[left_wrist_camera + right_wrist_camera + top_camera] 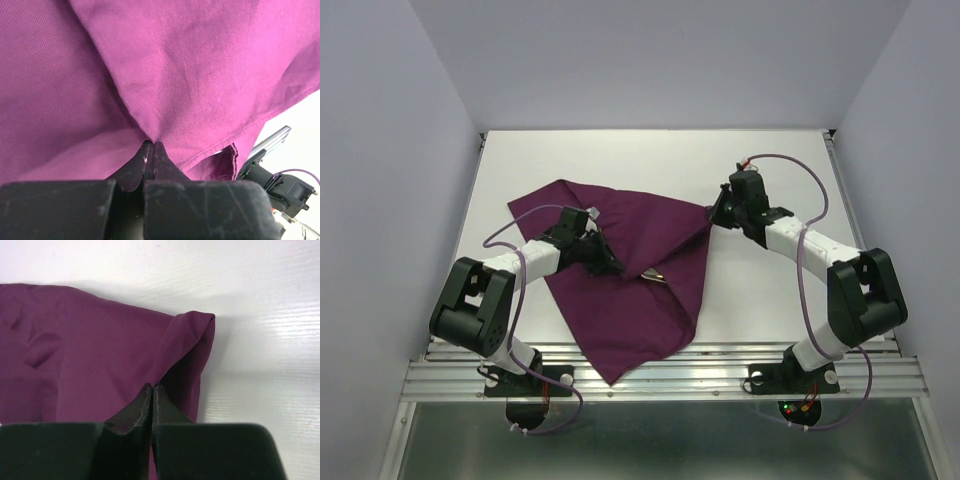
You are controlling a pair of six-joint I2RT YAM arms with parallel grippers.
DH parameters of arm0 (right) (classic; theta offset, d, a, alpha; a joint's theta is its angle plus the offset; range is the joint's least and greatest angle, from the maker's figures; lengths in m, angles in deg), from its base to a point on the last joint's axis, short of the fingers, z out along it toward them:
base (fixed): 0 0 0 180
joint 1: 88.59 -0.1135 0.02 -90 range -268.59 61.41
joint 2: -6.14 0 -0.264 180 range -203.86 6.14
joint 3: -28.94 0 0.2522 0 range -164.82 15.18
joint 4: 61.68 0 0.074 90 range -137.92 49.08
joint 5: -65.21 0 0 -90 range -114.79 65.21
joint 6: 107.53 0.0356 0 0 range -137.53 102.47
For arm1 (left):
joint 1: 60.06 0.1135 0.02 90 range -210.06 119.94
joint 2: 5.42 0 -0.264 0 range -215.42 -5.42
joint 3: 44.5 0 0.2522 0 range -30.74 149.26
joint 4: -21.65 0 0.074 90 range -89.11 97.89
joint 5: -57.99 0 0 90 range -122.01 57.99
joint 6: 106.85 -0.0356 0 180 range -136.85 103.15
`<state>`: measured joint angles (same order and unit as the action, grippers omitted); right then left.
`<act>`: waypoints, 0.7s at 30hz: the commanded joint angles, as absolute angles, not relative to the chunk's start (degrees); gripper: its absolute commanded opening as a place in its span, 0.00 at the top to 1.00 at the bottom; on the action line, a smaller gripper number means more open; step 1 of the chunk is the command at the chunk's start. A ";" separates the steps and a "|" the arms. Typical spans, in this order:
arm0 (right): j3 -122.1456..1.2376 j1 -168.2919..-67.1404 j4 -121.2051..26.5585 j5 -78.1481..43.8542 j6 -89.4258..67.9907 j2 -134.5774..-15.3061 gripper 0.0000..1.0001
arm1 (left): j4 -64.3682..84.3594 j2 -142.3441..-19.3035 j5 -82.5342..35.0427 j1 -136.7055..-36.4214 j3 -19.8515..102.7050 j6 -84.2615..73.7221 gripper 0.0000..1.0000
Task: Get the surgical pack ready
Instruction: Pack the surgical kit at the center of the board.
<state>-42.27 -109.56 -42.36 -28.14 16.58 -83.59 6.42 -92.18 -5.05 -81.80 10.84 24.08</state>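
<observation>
The deep-purple cloth wrap [640,250] lies folded over itself on the white table. My left gripper [611,266] is shut on a pinch of the cloth near its middle; in the left wrist view the closed fingertips [152,144] hold a raised fold of the cloth [190,75]. My right gripper [714,214] is shut on the cloth's right corner; in the right wrist view its tips [151,388] pinch the folded corner of the cloth [100,350]. A small silver glint [655,276] shows at a cloth edge. The tray, the instruments and the gauze are otherwise hidden.
The white table [650,160] runs to the back wall, with side walls left and right. A ribbed metal rail [670,375] crosses the near edge where the cloth's lower corner hangs over. The right arm's base [280,185] shows in the left wrist view.
</observation>
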 commanded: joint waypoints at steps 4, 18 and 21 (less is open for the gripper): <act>-37.39 -109.51 -44.23 -26.11 17.18 -80.96 0.99 | 7.28 -91.73 -5.29 -81.86 10.13 23.84 1.00; -31.31 -109.51 -45.38 -28.56 17.81 -82.64 0.87 | 7.45 -92.87 -5.02 -81.77 9.34 23.58 1.00; -32.62 -109.51 -44.67 -30.84 16.66 -79.75 0.60 | 7.45 -92.87 -4.94 -81.77 9.16 23.41 1.00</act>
